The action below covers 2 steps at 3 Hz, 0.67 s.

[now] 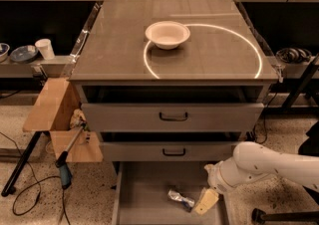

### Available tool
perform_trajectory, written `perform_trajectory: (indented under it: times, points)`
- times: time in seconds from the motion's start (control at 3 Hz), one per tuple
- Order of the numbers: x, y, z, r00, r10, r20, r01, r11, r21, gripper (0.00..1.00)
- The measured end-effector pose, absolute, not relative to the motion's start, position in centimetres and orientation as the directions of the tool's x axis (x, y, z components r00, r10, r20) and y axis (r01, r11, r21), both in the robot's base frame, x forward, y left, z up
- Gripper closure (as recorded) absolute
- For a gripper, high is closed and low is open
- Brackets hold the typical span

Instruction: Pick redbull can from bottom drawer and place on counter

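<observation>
My claw (206,201) hangs low inside the open bottom drawer (144,194), on its right side, at the end of my white arm that comes in from the right. From this view I cannot tell if the claw is open or closed. It does not seem to hold anything.

Just to the left of the claw lies the redbull can (180,199), on the flat floor of the drawer and near its middle. It is very near the claw, perhaps touching it, but the view is too poor there to be sure.

The can is not upright. It lies on its side, and its long axis runs slantwise, from the back left of the drawer to the front right, so the right end points toward my claw. Which end is the top, I cannot say.

As for the task, I judge that only the reaching is done. The drawer is already pulled out, and the can is not yet lifted. The grasp, the lift and the placing are all left. The bench (114,55) above carries only a white bowl (167,34).
</observation>
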<state>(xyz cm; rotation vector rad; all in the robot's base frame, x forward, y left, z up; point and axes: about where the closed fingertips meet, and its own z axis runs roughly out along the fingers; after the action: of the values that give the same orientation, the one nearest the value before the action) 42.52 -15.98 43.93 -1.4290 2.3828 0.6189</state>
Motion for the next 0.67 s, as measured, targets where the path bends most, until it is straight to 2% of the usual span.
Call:
perform_trajectory:
  times: [0.67]
  points:
    - [42.8, -15.8, 41.4, -0.472, -0.754, -0.457, -0.881, 0.415, 0.226, 0.00]
